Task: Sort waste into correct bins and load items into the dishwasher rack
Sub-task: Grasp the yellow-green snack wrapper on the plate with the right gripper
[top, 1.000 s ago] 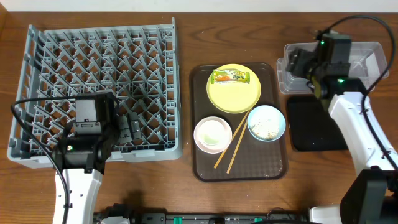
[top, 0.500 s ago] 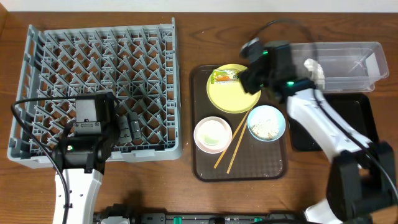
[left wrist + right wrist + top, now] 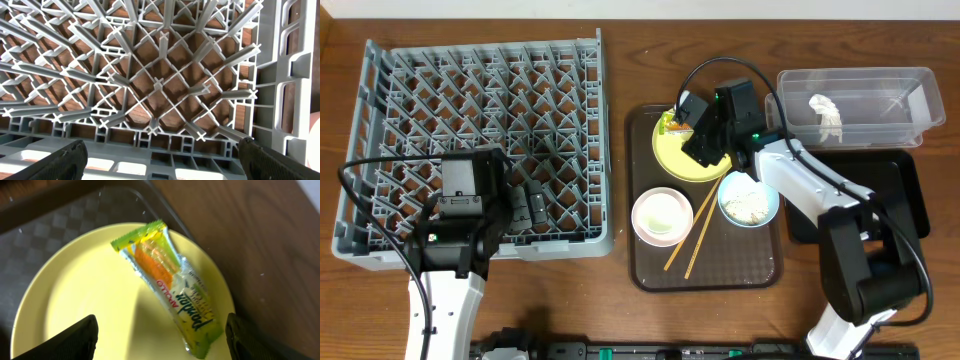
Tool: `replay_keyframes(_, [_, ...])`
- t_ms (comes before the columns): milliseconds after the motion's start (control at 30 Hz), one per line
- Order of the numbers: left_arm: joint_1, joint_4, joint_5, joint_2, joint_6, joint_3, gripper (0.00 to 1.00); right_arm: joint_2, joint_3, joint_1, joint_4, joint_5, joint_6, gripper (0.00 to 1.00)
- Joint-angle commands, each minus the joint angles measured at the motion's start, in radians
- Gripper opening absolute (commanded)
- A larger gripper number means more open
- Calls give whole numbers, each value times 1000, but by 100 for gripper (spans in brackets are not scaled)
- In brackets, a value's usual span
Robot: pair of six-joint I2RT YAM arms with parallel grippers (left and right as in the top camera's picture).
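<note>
Wrapper [image 3: 167, 289] on plate [image 3: 80, 315]; tissue [image 3: 827, 117] in tub [image 3: 885, 98]

Wrapper [image 3: 167, 287] on plate [image 3: 75, 315] (tissue [image 3: 827, 115] in tub [image 3: 910, 85])

glossy wrapper [image 3: 170, 287], grey plastic rack [image 3: 480, 90].

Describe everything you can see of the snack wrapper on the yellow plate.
The snack wrapper is a long, glossy plastic packet: green crimped ends, orange middle, printed lettering on one half. It lies flat, slightly crinkled, diagonally near the rim of the pale yellow plate, which alone touches it. The right gripper hangs above it, jaws open.
</note>
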Motion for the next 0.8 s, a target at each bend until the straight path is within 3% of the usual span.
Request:
replay_keyframes(0, [4, -2, -5, 2, 9, 23, 98, 30, 12, 3, 4, -4, -27, 80])
replay_keyframes(367, [4, -2, -5, 2, 9, 23, 98, 111, 12, 2, 27, 9, -49, 78])
replay_keyframes(500, [4, -2, -5, 2, 9, 23, 98, 138, 12, 2, 49, 19, -48, 70])
replay_keyframes(600, [4, -3, -5, 2, 9, 23, 98, 139, 12, 1, 52, 31, -48, 59])
replay_keyframes(767, [4, -2, -5, 2, 9, 23, 98, 139, 12, -1, 35, 30, -36, 27])
